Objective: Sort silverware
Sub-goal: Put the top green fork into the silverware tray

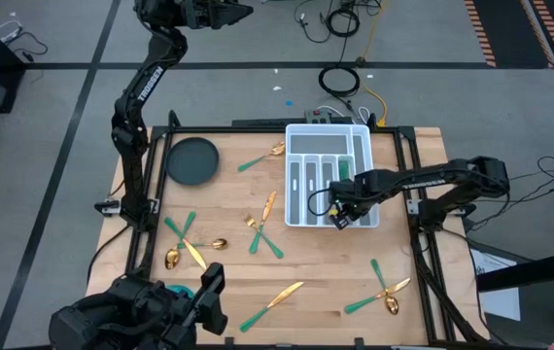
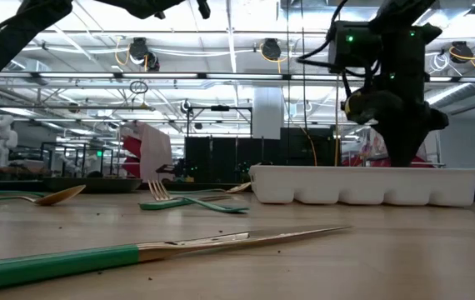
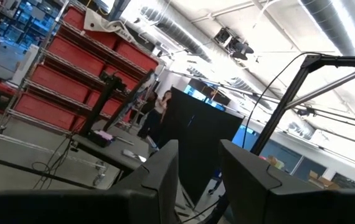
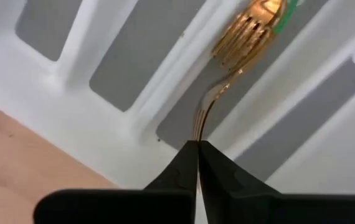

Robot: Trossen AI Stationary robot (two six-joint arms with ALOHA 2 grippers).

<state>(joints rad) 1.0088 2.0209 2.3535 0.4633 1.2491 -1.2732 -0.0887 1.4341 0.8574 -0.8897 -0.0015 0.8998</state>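
My right gripper (image 1: 338,216) is shut on a gold fork (image 4: 243,43) over the near end of the white compartmented tray (image 1: 328,175); it also shows in the low view (image 2: 392,125) above the tray (image 2: 362,185). Green handles lie in the tray's compartments (image 1: 343,167). Several more gold-and-green pieces lie flat on the wooden table: a fork (image 1: 262,157), a knife (image 1: 269,204), a spoon (image 1: 209,245), a knife (image 1: 277,297). My left gripper (image 3: 199,180) is open and empty, raised at the table's far left. My right gripper pinches the ends of the fork's tines between its two fingers. The fork reaches away from the fingertips, handle leading, over a tray compartment. Its handle lies away from the fingers. I cannot tell whether it touches the tray.
A black round plate (image 1: 192,160) stands at the far left. Crossed pieces lie at the near right (image 1: 384,292) and near left (image 1: 185,243). A knife (image 2: 162,250) lies close to the low camera. Black frame rails (image 1: 418,194) run along the table's sides.
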